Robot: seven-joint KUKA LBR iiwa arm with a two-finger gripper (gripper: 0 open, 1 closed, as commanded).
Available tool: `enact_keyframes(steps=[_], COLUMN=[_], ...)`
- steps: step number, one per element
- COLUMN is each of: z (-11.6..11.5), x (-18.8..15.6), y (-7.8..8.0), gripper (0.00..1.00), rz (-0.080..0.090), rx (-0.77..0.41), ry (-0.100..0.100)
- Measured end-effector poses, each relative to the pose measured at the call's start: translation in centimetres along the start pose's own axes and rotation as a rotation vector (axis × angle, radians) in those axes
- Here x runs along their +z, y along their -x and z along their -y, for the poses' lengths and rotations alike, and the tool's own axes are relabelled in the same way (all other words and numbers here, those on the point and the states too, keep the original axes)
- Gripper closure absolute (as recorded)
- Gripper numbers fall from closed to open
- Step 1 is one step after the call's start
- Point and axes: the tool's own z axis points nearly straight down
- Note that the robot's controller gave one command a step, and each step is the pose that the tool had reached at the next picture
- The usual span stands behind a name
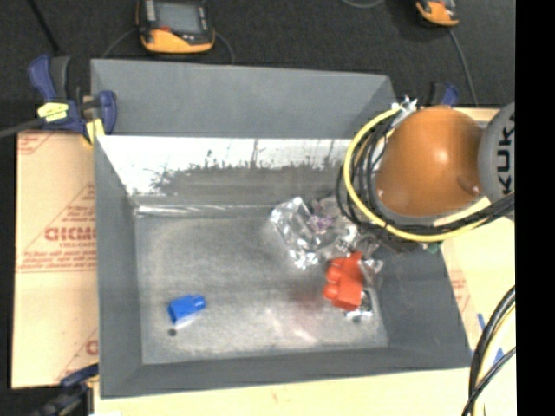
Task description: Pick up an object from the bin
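At the right of the bin point(243, 102), the claw point(364, 289) meets a red block point(342, 282); its opening cannot be told.

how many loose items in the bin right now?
3. A blue piece at the view's lower left, a clear crumpled wrapper near the middle, and a red block just right of it, by the arm. More may be hidden under the arm.
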Motion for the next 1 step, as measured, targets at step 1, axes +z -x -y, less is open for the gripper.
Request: enact_keyframes(steps=[1], z=[-2.95], x=[-12.95], y=[-0.28], gripper=[1.00], rz=[-0.001], rx=[-0.018], ry=[0.001])
